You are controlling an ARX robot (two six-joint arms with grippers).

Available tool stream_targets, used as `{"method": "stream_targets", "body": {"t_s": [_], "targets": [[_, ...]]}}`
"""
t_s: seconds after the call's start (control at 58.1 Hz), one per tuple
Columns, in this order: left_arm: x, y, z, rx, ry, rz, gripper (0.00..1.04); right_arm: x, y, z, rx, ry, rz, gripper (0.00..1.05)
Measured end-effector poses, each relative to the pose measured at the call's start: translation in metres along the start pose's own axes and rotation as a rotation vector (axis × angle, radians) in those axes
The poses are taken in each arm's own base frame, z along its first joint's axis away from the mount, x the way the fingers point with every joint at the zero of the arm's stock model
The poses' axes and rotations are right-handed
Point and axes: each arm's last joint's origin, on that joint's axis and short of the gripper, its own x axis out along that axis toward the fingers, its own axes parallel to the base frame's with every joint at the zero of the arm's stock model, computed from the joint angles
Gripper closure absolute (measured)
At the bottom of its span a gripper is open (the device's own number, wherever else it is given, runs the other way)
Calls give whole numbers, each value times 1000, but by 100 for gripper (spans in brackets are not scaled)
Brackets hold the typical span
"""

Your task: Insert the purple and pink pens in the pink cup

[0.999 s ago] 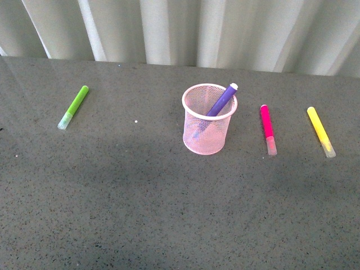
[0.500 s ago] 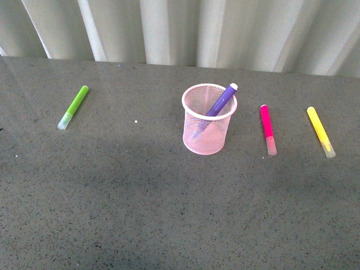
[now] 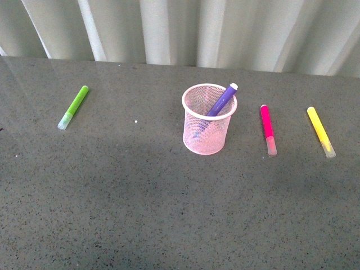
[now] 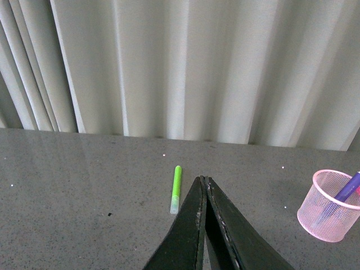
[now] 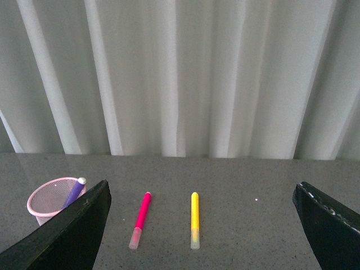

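Note:
The pink cup (image 3: 208, 119) stands upright mid-table, with the purple pen (image 3: 223, 100) leaning inside it, its end above the rim. The pink pen (image 3: 268, 129) lies flat on the table right of the cup, pale cap toward me. Neither arm shows in the front view. In the left wrist view my left gripper (image 4: 203, 181) is shut and empty, well short of the cup (image 4: 331, 206). In the right wrist view my right gripper (image 5: 201, 194) is open wide and empty, with the pink pen (image 5: 140, 219) and the cup (image 5: 52, 198) lying beyond it.
A lime-green marker (image 3: 73, 106) lies at the far left and a yellow marker (image 3: 320, 130) at the far right, beside the pink pen. A pale pleated curtain (image 3: 185, 31) hangs along the table's back edge. The table (image 3: 140, 197) is dark grey speckled stone.

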Motion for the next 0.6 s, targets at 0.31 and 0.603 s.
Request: {"method": "stream_targets", "body": {"t_s": [0.31,0.603], "targets": [[-11,0,-3,0,6,0,101,0,0,0,0,0,0,7],[-11,0,-3,0,6,0,62,0,0,0,0,0,0,7]]}}
